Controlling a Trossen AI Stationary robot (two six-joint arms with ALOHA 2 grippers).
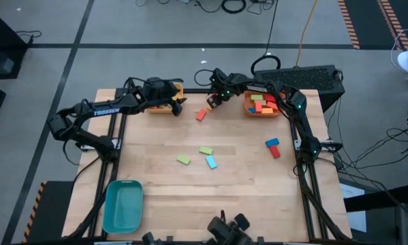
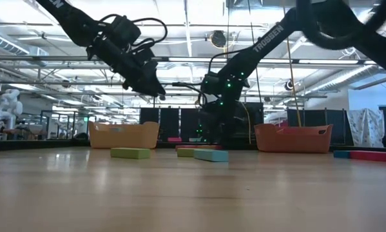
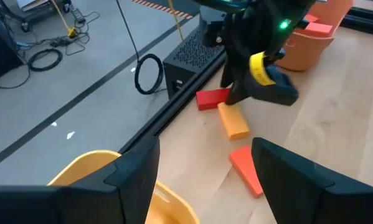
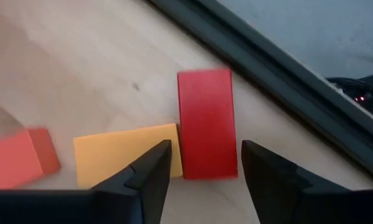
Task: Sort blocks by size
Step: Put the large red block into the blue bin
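- Red block lay flat on the wooden table near its far edge, straddled by the right gripper, whose fingers were spread to either side of it and not yet touching it.
- A yellow-orange block lay just beside the red one, touching its side, with an orange-red block a little farther along.
- The left gripper hung above the near rim of the yellow bin at the far left of the table, fingers spread and empty.
- The orange bin at the far right held a heap of red, orange and green blocks.
- Mid-table lay two green blocks and a light blue block, close together but apart.
- Toward the right edge, a blue block lay touching another red block.
- A teal bin stood at the near left corner, well apart from all the blocks.
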